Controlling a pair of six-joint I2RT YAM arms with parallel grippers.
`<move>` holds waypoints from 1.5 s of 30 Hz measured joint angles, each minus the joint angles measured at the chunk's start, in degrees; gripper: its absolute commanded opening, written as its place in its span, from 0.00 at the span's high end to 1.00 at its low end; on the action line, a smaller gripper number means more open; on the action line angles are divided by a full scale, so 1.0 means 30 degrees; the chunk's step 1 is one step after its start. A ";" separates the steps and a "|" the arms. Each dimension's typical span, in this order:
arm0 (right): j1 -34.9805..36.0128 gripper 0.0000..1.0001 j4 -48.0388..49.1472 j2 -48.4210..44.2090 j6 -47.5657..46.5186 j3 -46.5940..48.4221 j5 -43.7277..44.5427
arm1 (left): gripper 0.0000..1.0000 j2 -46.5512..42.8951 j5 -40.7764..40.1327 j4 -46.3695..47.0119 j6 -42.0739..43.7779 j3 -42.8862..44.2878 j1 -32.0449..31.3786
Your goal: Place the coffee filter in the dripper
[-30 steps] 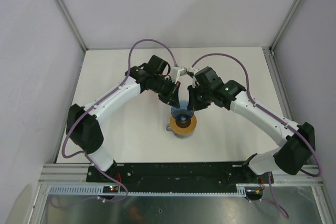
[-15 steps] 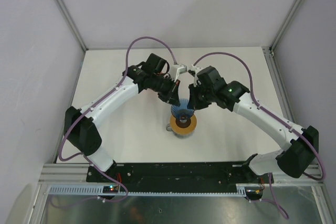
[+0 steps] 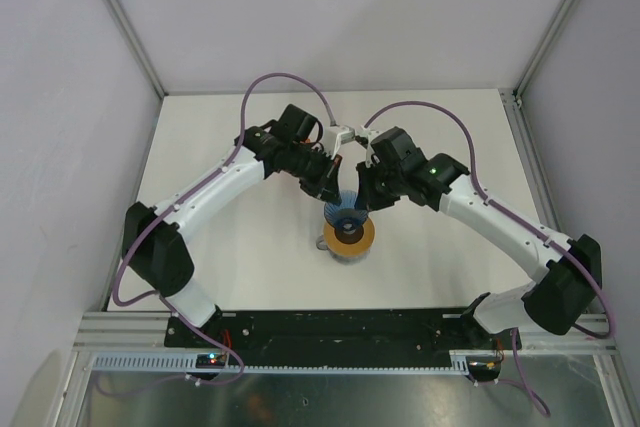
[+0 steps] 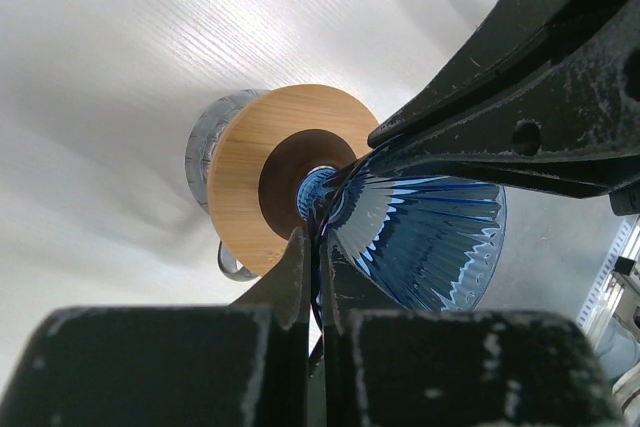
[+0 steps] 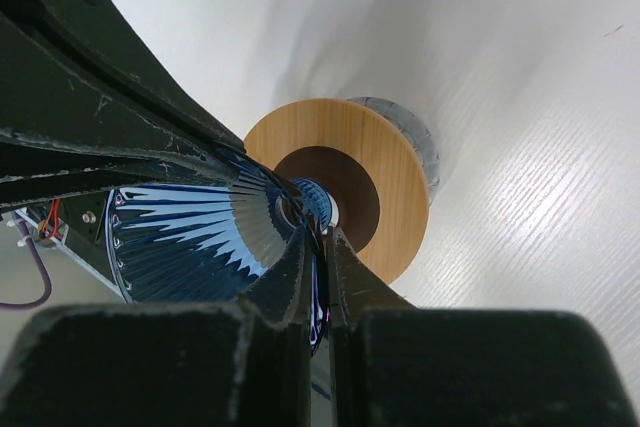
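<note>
White tabletop [image 3: 230,247]: coffee filter is held tilted over ringed dripper [image 4: 260,177].
Left pincer [image 4: 317,242] and right pincer [image 5: 320,247] are each pressed nearly together, pinching the coffee filter's rim.

Arms angled inward, left pincer [image 4: 315,235] facing right pincer [image 5: 320,239], each clamped on the coffee filter wall

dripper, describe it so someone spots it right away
Look at the middle of the white table. The dripper is the piece with a flat wooden ring top, unlike the blue translucent ribbed cone above it pinched by the left end effector and right end effector.
</note>
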 measured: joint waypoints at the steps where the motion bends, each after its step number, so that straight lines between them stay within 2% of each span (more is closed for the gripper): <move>1: 0.0000 1.00 0.0000 0.0007 0.0000 0.0000 0.0000 | 1.00 0.0007 0.0007 0.0007 0.0000 0.0000 0.0000; 45: 0.0029 1.00 -0.0189 0.0211 0.0066 -0.0240 0.0131 | 1.00 0.0342 0.0211 0.0430 0.0022 -0.0423 -0.0080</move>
